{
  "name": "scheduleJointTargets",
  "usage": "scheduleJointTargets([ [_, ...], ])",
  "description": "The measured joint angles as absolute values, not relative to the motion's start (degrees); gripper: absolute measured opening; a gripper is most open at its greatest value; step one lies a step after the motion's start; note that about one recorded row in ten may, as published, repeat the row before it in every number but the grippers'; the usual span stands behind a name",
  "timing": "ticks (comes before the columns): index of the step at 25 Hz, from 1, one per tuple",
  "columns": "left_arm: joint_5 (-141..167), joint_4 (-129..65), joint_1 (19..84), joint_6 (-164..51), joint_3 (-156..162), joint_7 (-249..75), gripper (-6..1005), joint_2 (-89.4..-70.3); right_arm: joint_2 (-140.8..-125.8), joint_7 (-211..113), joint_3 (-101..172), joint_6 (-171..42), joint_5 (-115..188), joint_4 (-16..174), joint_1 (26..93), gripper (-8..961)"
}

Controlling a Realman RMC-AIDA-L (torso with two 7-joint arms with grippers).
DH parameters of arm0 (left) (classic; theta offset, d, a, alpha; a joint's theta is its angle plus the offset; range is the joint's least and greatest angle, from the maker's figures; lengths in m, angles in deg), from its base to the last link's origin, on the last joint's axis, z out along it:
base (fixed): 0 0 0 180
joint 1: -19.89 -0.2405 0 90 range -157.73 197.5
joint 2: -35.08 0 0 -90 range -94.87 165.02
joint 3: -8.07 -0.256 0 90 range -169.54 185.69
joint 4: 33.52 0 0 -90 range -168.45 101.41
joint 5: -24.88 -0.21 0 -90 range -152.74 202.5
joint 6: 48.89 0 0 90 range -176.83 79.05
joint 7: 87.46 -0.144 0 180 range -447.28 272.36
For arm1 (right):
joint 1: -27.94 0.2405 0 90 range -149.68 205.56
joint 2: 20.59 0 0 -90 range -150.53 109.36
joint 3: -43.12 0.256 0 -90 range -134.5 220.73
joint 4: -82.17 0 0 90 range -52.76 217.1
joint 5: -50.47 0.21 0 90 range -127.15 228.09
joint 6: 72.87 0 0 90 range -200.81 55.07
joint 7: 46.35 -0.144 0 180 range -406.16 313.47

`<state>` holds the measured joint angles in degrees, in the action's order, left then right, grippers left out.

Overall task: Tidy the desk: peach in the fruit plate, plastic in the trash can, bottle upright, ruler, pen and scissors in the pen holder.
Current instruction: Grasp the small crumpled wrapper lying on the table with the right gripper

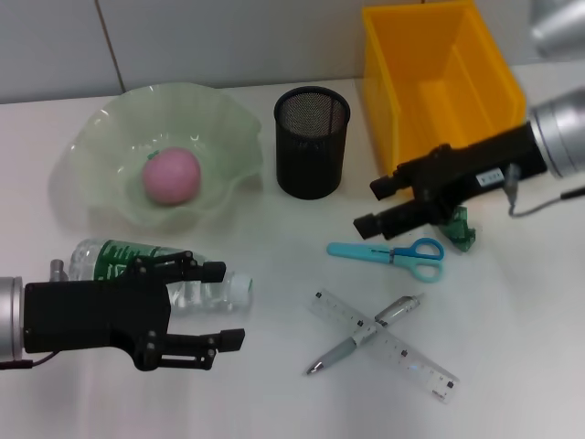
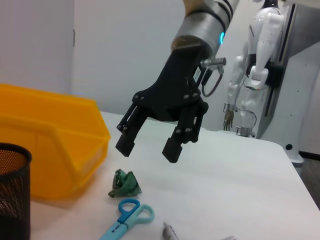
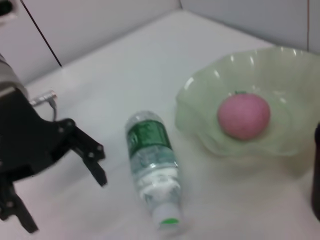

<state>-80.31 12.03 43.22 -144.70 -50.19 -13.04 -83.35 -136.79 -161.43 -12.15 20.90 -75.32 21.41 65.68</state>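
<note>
The pink peach [image 1: 170,176] lies in the pale green fruit plate [image 1: 101,137]. A clear bottle [image 1: 119,259] with a green label lies on its side, cap toward the table's middle. My left gripper [image 1: 224,305] hovers open just in front of it, both fingers on the near side of the bottle. My right gripper [image 1: 373,206] is open and empty above the table, with the crumpled green plastic [image 1: 460,229] under its body. Blue scissors [image 1: 393,251], a clear ruler [image 1: 402,352] and a silver pen [image 1: 352,345] crossing it lie flat. The left wrist view shows the right gripper [image 2: 147,150] raised over the plastic [image 2: 125,184].
The black mesh pen holder [image 1: 311,142] stands at centre back. The yellow trash can [image 1: 439,82] stands at the back right, close behind my right arm. In the right wrist view the bottle [image 3: 150,160] lies beside the plate [image 3: 280,75].
</note>
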Motion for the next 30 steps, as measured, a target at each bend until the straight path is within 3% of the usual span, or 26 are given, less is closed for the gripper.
scheduleJointTargets([
  [12,-79.94,11.99,43.26,-144.16,-50.11,-13.45,850,-83.24,-137.03,-186.94,-17.33,24.68,-100.71,13.94,73.00,641],
  [30,-79.62,11.92,43.15,-143.90,-50.02,-14.08,846,-83.13,-139.40,-191.95,-19.47,16.84,-111.70,16.64,70.84,629],
])
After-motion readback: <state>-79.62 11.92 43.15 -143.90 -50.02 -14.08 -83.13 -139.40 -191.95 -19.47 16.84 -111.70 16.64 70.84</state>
